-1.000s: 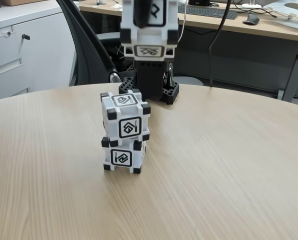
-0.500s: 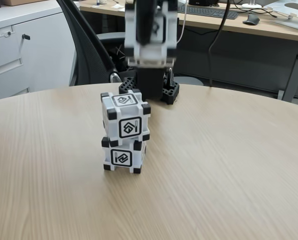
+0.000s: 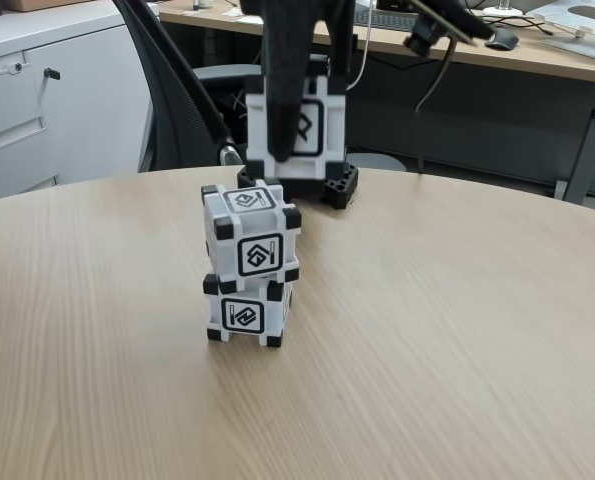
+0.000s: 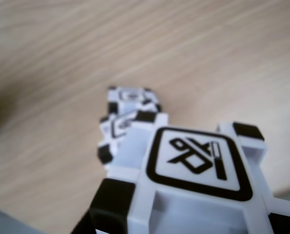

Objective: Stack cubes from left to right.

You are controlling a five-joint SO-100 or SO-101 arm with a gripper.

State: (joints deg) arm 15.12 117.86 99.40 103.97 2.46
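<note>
Cubes [image 3: 245, 262] stacked, third cube [image 3: 299, 128] in jaws, symbols only

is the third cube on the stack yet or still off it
Off it. The third cube hangs in the tool above and behind the two-cube stack, with a clear gap over the top cube.

Wrist view: one cube [image 4: 193, 195] looms close at lower right, symbol face up, blurred; beyond it two stacked cubes [image 4: 127, 122] stand on the pale wood table [image 4: 208, 58].
</note>
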